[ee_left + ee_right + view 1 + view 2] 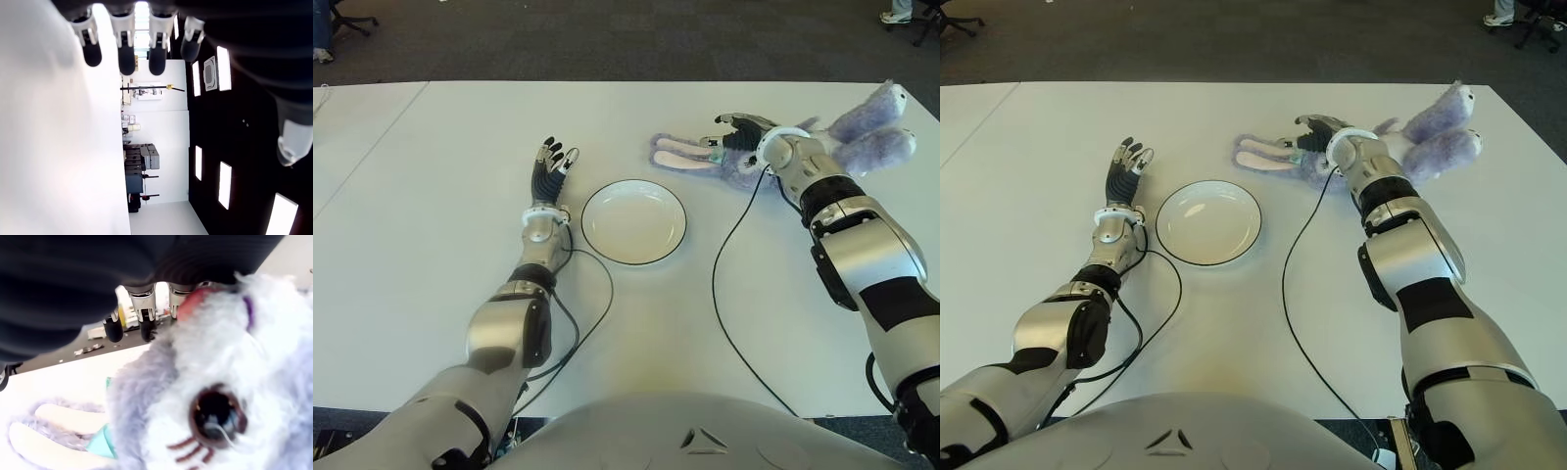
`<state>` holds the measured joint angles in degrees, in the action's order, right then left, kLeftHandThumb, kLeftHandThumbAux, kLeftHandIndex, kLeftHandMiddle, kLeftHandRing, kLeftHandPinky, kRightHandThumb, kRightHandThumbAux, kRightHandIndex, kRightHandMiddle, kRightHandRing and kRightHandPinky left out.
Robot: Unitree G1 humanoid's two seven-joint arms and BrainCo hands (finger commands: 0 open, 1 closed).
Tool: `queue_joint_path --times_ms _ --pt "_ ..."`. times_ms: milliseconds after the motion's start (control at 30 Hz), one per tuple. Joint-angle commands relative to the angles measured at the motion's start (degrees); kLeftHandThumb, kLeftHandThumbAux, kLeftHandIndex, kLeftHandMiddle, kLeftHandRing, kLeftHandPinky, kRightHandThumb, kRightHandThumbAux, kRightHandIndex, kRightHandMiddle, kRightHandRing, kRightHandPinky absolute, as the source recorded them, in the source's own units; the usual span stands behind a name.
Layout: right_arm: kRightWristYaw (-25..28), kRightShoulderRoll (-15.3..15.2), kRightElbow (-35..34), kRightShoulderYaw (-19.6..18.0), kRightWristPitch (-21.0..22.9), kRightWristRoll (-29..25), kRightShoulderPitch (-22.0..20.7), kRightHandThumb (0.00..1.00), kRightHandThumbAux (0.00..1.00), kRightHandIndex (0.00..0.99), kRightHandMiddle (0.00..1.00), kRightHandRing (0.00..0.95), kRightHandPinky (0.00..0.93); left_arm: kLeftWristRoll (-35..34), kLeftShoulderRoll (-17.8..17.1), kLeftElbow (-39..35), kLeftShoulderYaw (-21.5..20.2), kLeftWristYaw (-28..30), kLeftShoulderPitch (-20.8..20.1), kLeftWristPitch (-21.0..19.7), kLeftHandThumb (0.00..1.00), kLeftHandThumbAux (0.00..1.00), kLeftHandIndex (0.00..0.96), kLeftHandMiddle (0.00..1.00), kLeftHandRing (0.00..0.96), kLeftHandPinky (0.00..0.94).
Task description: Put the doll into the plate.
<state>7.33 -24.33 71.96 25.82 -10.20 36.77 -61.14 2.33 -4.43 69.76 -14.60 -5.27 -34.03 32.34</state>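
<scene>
The doll [867,139] is a purple plush rabbit lying on the white table [431,196] at the back right, its long ears [680,155] pointing toward the plate. My right hand [739,129] lies over the doll's head, fingers [145,318] stretched out past it rather than curled around it; the doll's face [205,382] fills the right wrist view. The white plate [634,225] with a dark rim sits empty in the middle. My left hand [551,164] shows just left of the plate, fingers [126,54] extended and holding nothing.
A black cable [717,284] runs from my right wrist across the table to the near edge. Another cable [597,304] loops beside my left forearm. Dark floor lies beyond the table's far edge.
</scene>
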Motion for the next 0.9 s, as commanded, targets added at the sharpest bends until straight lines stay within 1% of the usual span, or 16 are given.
queue_joint_path --times_ms 33,267,433,533,767,833,900 --pt "4.6 -1.7 -1.3 -0.1 -1.3 -0.8 -1.9 0.234 0.248 0.0 0.0 0.0 0.0 0.0 2.8 8.1 -0.1 0.7 12.9 -7.5 0.0 0.482 0.098 0.147 0.131 0.108" --pt "7.8 -3.1 -1.4 -0.6 -3.3 -1.6 -2.1 0.256 0.282 0.0 0.0 0.0 0.0 0.1 2.7 8.1 0.0 0.8 12.9 -7.7 0.0 0.487 0.08 0.136 0.119 0.099" --pt "8.7 -4.0 -1.1 0.1 -4.7 -1.1 -1.7 0.252 0.298 0.0 0.0 0.0 0.0 0.2 2.7 8.0 0.1 0.6 13.0 -7.2 0.0 0.487 0.08 0.126 0.115 0.098" --pt "9.1 -4.3 -1.0 0.6 -5.0 -0.7 -1.7 0.266 0.312 0.0 0.0 0.0 0.0 0.4 2.7 8.0 0.3 0.6 13.0 -6.8 0.0 0.475 0.084 0.126 0.117 0.098" --pt "9.8 -5.1 -0.4 1.5 -5.2 0.2 -1.7 0.268 0.331 0.0 0.0 0.0 0.0 1.0 2.6 8.0 0.8 0.5 13.1 -6.7 0.0 0.48 0.08 0.131 0.119 0.094" --pt "8.7 -5.9 0.2 2.0 -5.9 0.9 -0.3 0.277 0.338 0.0 0.0 0.0 0.0 0.9 2.6 8.0 0.7 0.7 13.1 -6.3 0.0 0.479 0.075 0.128 0.116 0.087" --pt "7.8 -6.4 0.7 2.4 -6.4 1.3 0.8 0.283 0.344 0.0 0.0 0.0 0.023 0.9 2.6 7.9 0.7 0.9 13.2 -6.2 0.0 0.48 0.071 0.128 0.114 0.086"
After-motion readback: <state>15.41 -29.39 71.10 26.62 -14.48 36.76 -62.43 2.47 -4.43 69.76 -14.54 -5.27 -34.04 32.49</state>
